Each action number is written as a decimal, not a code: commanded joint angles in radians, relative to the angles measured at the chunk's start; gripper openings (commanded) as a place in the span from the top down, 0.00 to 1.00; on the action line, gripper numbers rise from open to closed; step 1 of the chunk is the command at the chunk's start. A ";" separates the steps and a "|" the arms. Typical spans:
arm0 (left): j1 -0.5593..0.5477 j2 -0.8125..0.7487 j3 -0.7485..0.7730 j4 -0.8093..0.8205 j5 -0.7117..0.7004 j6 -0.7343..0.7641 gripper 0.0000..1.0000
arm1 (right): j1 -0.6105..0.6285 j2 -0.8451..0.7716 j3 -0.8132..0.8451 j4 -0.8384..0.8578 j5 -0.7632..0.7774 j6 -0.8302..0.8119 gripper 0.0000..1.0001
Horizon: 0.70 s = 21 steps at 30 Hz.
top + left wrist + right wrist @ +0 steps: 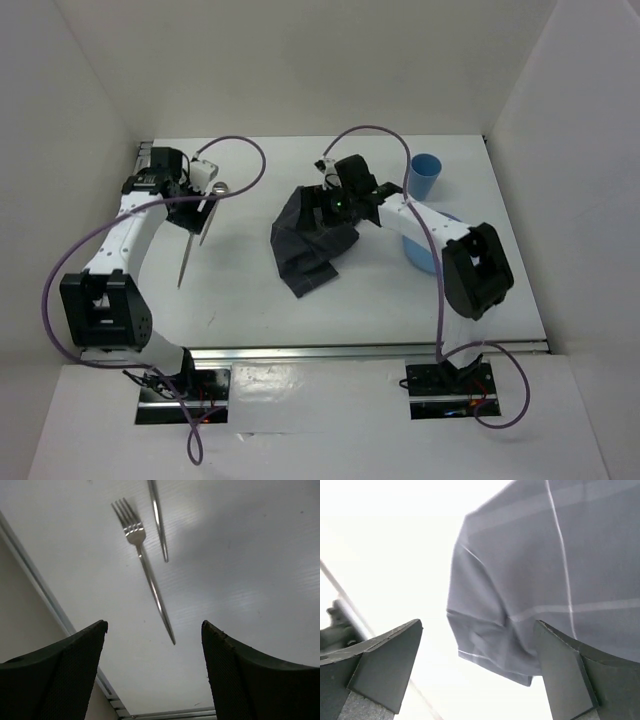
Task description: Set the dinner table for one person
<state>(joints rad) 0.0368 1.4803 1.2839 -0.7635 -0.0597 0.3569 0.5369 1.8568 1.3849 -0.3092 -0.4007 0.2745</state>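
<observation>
evidently both pincers gape wide, the left gripper (155,625) poised over a silver metal fork (145,565) on the large white rectangular dinner table (250,310), the right gripper (477,625) over the crumpled dark grey checked cloth (545,570), likely lining up pickups.

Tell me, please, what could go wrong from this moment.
1. The cloth lies crumpled under the open right gripper; a pinch may catch only one fold and drag it bunched.
2. The fork lies close beside another utensil below the open left gripper; the thin metal may slip, or both may get nudged.
3. The right arm reaches over the blue dish, near the cup; a swing could knock the cup.
</observation>
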 commanded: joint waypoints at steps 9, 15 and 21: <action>-0.233 0.254 0.201 -0.148 0.434 -0.088 0.07 | -0.092 -0.170 -0.118 -0.139 0.202 0.166 0.00; -0.341 0.369 0.180 -0.088 0.365 -0.128 0.05 | -0.140 -0.033 -0.121 -0.139 0.133 0.189 0.00; -0.341 0.489 0.245 -0.066 0.365 -0.171 0.05 | -0.152 0.001 -0.271 0.044 -0.016 0.209 0.00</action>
<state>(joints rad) -0.3153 1.9434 1.4834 -0.8528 0.2935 0.2264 0.3916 1.8572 1.1622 -0.3759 -0.3428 0.4675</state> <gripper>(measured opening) 0.954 0.997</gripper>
